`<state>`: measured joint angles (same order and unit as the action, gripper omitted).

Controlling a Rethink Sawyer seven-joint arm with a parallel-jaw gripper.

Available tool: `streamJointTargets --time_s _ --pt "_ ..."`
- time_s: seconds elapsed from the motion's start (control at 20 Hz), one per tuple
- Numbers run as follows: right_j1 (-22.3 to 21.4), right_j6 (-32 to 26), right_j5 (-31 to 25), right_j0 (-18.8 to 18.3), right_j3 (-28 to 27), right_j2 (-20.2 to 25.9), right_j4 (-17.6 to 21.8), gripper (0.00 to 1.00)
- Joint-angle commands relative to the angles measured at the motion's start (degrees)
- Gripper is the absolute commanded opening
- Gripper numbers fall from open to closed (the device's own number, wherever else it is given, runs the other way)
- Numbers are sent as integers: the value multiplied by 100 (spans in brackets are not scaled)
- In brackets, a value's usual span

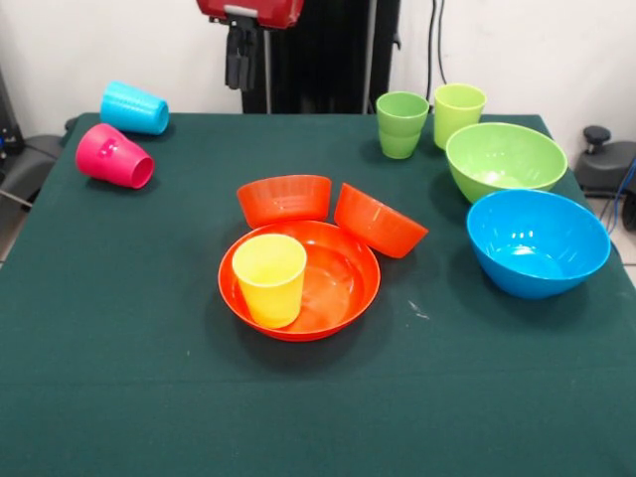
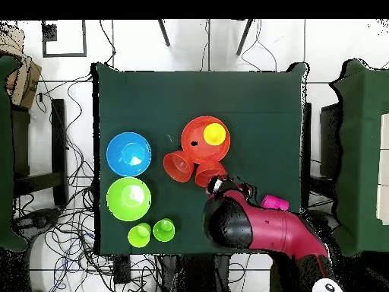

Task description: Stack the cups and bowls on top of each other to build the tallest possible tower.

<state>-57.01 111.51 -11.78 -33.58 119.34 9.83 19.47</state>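
A wide orange bowl (image 1: 343, 293) sits at the table's middle with a yellow cup (image 1: 268, 278) standing upright inside it. Two small orange bowls (image 1: 284, 199) (image 1: 380, 221) lie tilted just behind it, at its rim. A pink cup (image 1: 114, 156) and a sky blue cup (image 1: 133, 107) lie on their sides at the far left. The gripper (image 1: 239, 60) hangs empty high over the table, well apart from all of them. In the overhead view the wide bowl (image 2: 199, 152), the yellow cup (image 2: 214, 134) and the pink cup (image 2: 275, 202) show; the arm (image 2: 251, 224) hides the blue cup.
A large lime green bowl (image 1: 505, 159) and a large blue bowl (image 1: 537, 241) stand at the right. Light green cups (image 1: 401, 124) (image 1: 458, 111) stand upright behind them near the far edge. A dark green cloth (image 1: 119, 328) covers the table.
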Motion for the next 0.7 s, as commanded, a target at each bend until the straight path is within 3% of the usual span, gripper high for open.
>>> streamJointTargets --time_s 0.05,0.3,0.7 --pt "236 -694 -623 -405 2 1166 183 0" --pt "409 -807 -435 -551 2 1361 577 0" --pt "153 -609 -605 -509 77 1179 624 0"
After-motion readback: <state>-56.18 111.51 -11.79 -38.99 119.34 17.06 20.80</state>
